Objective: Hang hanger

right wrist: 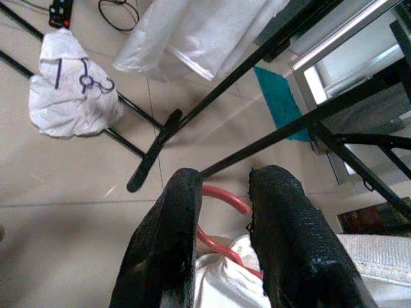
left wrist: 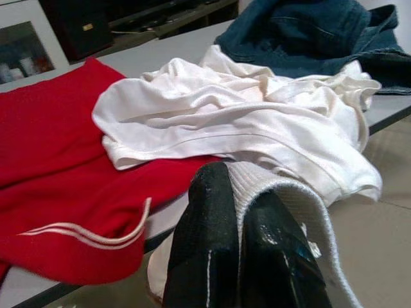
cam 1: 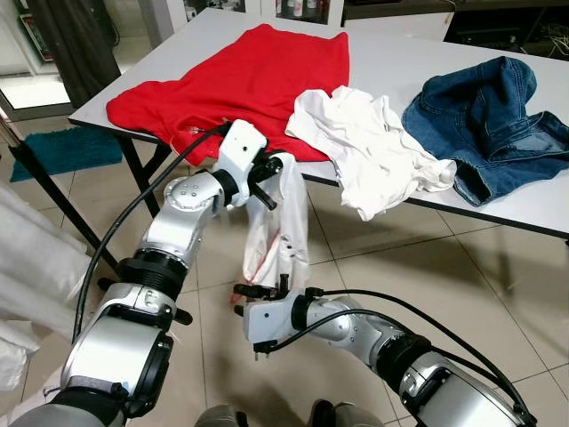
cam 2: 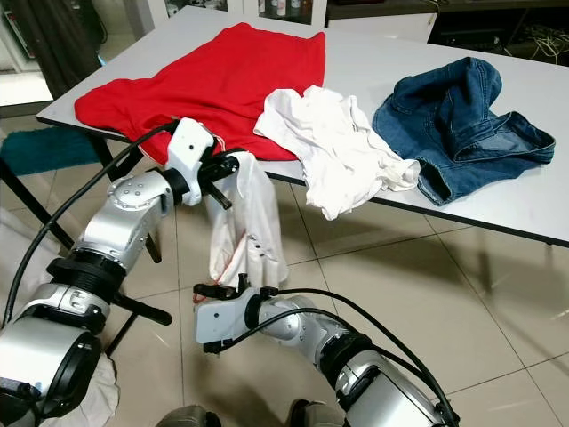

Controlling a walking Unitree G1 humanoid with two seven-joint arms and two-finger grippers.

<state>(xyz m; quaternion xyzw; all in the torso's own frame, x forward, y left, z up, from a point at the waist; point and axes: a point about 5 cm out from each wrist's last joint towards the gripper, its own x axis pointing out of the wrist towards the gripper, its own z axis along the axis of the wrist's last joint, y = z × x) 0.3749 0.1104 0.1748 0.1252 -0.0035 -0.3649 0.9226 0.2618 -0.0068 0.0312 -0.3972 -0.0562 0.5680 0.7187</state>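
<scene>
A: Left eye view, centre frame: left gripper (cam 1: 267, 182) has its jaws pinched tight on the top edge of a white garment (cam 1: 276, 227), which hangs down off it, just in front of the desk (cam 1: 533, 209) edge.

B: Why hold it up like that?

A: Prob. to keep the cloth stretched and off the floor while the other arm works the hanger. Right gripper (cam 1: 260, 289) is lower centre, at the garment's bottom end.

B: And the hanger?

A: Red hanger (right wrist: 221, 196), seen in right wrist view, lower middle. Its curved bit runs between the two black fingers (right wrist: 164, 250). Jaws sit close either side of it, small gap left; looks open, not gripping the wire, w/ white cloth bunched just under.

B: So it's in the garment?

A: Can't tell how far in. A red line shows at the cloth's lower left in left eye view, so partly at least.

B: Rest of the desk?

A: Red shirt (cam 1: 240, 84) upper left, crumpled white shirt (cam 1: 373, 151) middle, blue jeans (cam 1: 489, 124) upper right. All lying flat, not in play.

B: Anywhere to hang it?

A: Black rack bars (right wrist: 257, 61) cross right wrist view's upper part, w/ pale cloth (right wrist: 192, 32) already hung. Likely target, imo.
</scene>
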